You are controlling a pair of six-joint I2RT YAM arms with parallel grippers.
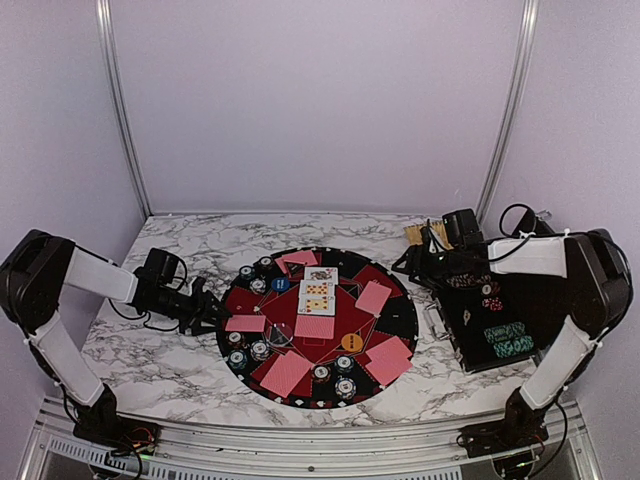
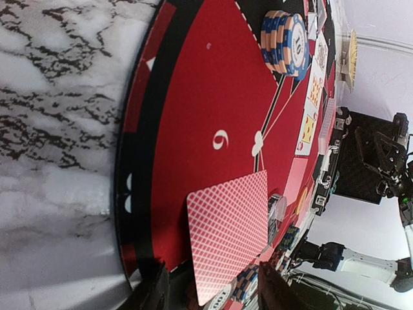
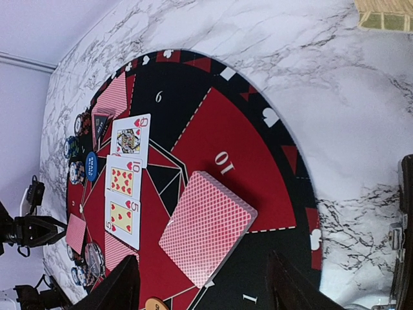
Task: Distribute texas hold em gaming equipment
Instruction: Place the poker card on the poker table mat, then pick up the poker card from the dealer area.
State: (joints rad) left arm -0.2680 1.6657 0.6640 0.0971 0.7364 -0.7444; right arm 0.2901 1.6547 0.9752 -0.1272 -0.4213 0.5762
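The table (image 1: 170,360) has a white marble-patterned top veined in grey and black (pale walls close it in on three sides). Directly on it, a large round black-and-red mat (image 1: 406,320) fills the middle, and a black rectangular case (image 1: 465,332) lies just beside the mat's right edge. By the far right edge rests a small yellowish thing (image 3: 385,13), possibly woven.
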